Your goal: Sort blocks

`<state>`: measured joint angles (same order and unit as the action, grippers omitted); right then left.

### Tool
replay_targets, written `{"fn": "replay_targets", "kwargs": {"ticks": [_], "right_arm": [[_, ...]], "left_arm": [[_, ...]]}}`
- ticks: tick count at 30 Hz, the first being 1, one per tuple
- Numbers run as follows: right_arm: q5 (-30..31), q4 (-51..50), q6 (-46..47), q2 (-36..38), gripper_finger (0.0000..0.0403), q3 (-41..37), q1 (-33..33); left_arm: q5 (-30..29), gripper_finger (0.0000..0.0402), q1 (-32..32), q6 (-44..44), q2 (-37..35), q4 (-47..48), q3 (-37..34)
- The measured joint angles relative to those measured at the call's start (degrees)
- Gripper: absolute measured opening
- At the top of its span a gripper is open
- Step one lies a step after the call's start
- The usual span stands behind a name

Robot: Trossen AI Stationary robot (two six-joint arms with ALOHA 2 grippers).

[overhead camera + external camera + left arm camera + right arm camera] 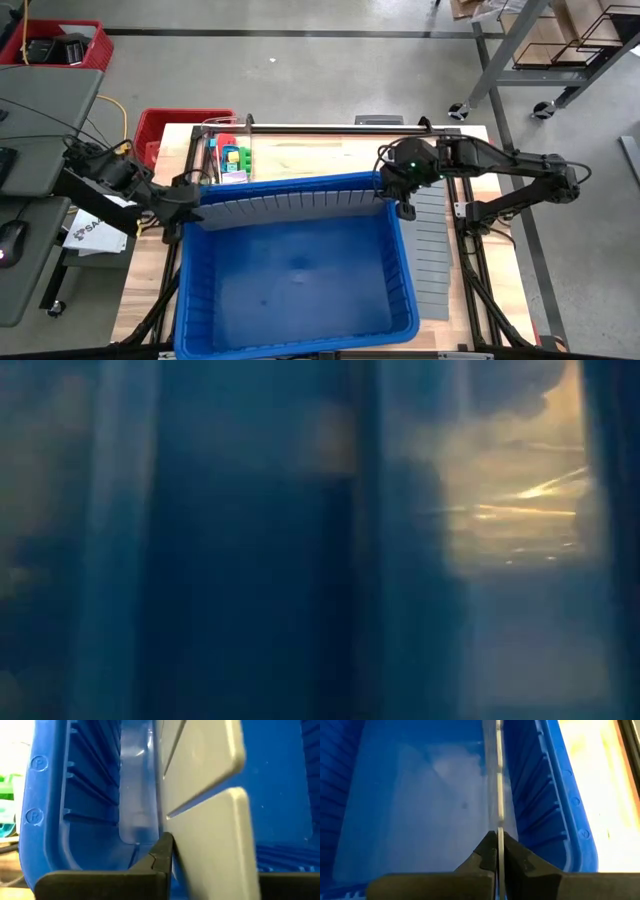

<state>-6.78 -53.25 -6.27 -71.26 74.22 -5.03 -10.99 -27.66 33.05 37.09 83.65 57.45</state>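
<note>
Both grippers pinch one grey divider panel (295, 203) across the blue bin (300, 300): left gripper (192, 205) and right gripper (400, 200) at opposite ends. We keep it level, seating both ends in wall slots together. The blocks (236, 158) wait beyond the bin.

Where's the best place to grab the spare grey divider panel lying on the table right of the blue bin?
Probably its outer long edge: the spare divider panel lies flat with its other long edge at the blue bin, so come from the open table side and pinch that thin edge.
</note>
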Motion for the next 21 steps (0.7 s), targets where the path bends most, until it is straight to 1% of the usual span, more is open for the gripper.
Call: {"fn": "replay_targets", "kwargs": {"ticks": [2, 4, 8, 11, 15, 18, 21], "right_arm": [[0.6, 0.5, 1.2, 0.0, 0.0000, 0.0, 0.4], [1.7, 1.2, 4.5, 0.0, 0.0000, 0.0, 0.4], [2.1, 1.2, 7.9, 0.0, 0.0010, 0.0, 0.3], [1.8, 1.2, 10.5, 0.0, 0.0042, 0.0, 0.4], [2.3, 2.2, 10.8, 0.2, 0.0102, 0.0, 0.3], [2.3, 3.7, 10.2, 0.7, 0.0138, 0.0, 0.3], [2.2, 3.3, 9.3, 1.4, 0.0159, 0.0, 0.3]], "left_arm": [[-0.3, 0.0034, 0.0, 2.0, 0.3, 1.0, 0.0], [-0.1, 0.0045, 0.0, 3.1, 0.6, 2.5, 0.1], [0.4, 0.0078, 0.0, 4.5, 1.1, 2.7, 0.1], [0.6, 0.0112, 0.0, 7.6, 1.1, 1.8, 0.1], [2.3, 0.0160, 0.0, 8.4, 1.1, 0.0, 0.5], [2.9, 0.0191, 0.0, 8.3, 1.3, -0.1, 2.5], [4.2, 0.0213, 0.0, 6.8, 1.3, 0.0, 6.1]]}}
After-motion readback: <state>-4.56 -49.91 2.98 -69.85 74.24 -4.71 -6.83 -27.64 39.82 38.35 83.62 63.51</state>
